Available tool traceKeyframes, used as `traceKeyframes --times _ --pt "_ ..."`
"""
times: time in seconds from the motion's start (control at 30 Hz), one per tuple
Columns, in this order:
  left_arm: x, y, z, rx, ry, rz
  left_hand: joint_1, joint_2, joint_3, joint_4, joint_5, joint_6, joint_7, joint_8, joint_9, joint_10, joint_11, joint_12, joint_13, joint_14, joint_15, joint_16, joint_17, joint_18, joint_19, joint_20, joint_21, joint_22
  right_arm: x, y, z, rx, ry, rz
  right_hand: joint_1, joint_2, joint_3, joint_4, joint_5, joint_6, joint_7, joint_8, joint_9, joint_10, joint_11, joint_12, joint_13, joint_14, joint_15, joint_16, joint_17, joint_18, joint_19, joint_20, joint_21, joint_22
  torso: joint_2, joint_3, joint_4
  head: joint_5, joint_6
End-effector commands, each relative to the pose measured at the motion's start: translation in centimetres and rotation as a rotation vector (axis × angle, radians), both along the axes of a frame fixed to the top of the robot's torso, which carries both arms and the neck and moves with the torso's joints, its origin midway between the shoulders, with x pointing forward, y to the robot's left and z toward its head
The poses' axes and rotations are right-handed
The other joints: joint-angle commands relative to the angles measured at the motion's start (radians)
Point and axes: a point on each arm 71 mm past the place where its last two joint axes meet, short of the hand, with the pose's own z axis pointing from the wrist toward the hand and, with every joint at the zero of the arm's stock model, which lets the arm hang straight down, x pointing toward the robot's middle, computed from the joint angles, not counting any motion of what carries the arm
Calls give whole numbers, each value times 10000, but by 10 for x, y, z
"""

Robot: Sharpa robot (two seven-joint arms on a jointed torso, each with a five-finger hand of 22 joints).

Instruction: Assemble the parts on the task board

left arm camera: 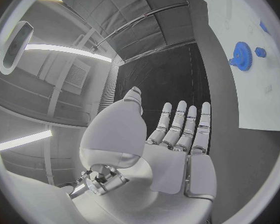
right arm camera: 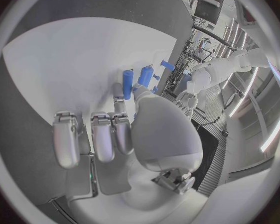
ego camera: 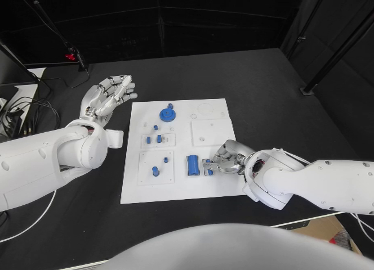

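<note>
1. The black table point(ego camera: 276, 84) carries everything, with the left hand over its bare top and the right hand over the board.
2. The task board point(ego camera: 211, 112), a white plate, lies between the two hands. Its near right part runs under the right hand, and its far left corner lies just beside the left hand.
3. The left hand point(ego camera: 108, 97) hangs apart from the board, off its far left corner. Its fingers are straight and spread, and it holds nothing. The left wrist view shows the palm flat and bare.
4. The right hand point(ego camera: 225, 162) sits low over the near right part of the board, fingers curled down toward it. A small blue part point(ego camera: 209, 167) lies at its fingertips, but I cannot tell whether the hand pinches it or merely touches it.
5. A blue gear point(ego camera: 168, 114) stands on the board's far part, nearer the left hand than the right, well apart from both.
6. A blue cylinder point(ego camera: 192, 165) lies on the board just beside the right hand's fingertips, on the side toward the left arm.
7. Several small blue pieces point(ego camera: 154, 138) stand in the board's left plates, between the gear and the near edge, untouched by either hand.
</note>
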Motion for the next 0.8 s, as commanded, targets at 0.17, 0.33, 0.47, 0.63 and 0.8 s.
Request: traceKeyframes --times 0.17,0.33,0.47,0.63,0.8 --pt "-1 -1 9 -329 -1102 -117 5 140 -82 4 45 -58 1500 45 -15 -88 19 53 -20 -81 -7 55 -28 24 -69 7 -36 -19 1 4 3 -158 -432 394 -195 -1 -160 54 -106 104 -3 -104 29 1041 -98 -3 2631 1040 -87 25 2629 -73 1056 -105 33 2634 1 -15 -5 4 1" --pt "-1 -1 9 -332 -1099 -125 5 140 -82 4 45 -58 1500 45 -15 -88 19 53 -20 -81 -7 55 -28 24 -69 7 -36 -19 1 6 4 -258 -661 550 -511 -1 -505 95 -405 171 9 -209 57 1041 -90 -3 2631 1040 -87 25 2629 -73 1056 -112 33 2634 5 -9 -2 14 1" --pt "-1 -2 9 -334 -1096 -129 5 140 -82 4 45 -58 1500 45 -15 -88 19 53 -20 -81 -7 55 -28 24 -69 7 -36 -19 1 6 4 -282 -714 591 -819 9 -776 101 -564 218 18 -273 81 1041 -81 -3 2631 1040 -82 25 2629 -73 1056 -109 33 2634 5 -7 -1 21 1" --pt "-1 -2 9 -334 -1096 -131 13 149 -86 2 56 -62 1500 48 -18 -90 19 60 -21 -83 -6 63 -37 23 -76 7 -36 -22 2 7 4 -295 -750 609 -1036 48 -1002 104 -584 264 11 -323 109 1041 -86 -3 2631 1040 -86 25 2629 -73 1056 -110 33 2634 -4 -7 0 19 1" --pt "-1 -2 9 -337 -1093 -140 17 153 -88 1 62 -63 1499 50 -19 -91 19 63 -22 -85 -6 66 -41 23 -80 7 -36 -24 2 7 4 -289 -766 623 -1110 91 -1083 107 -583 283 5 -343 123 1041 -90 -3 2631 1040 -88 25 2629 -73 1056 -113 33 2634 -6 -8 -3 30 1"
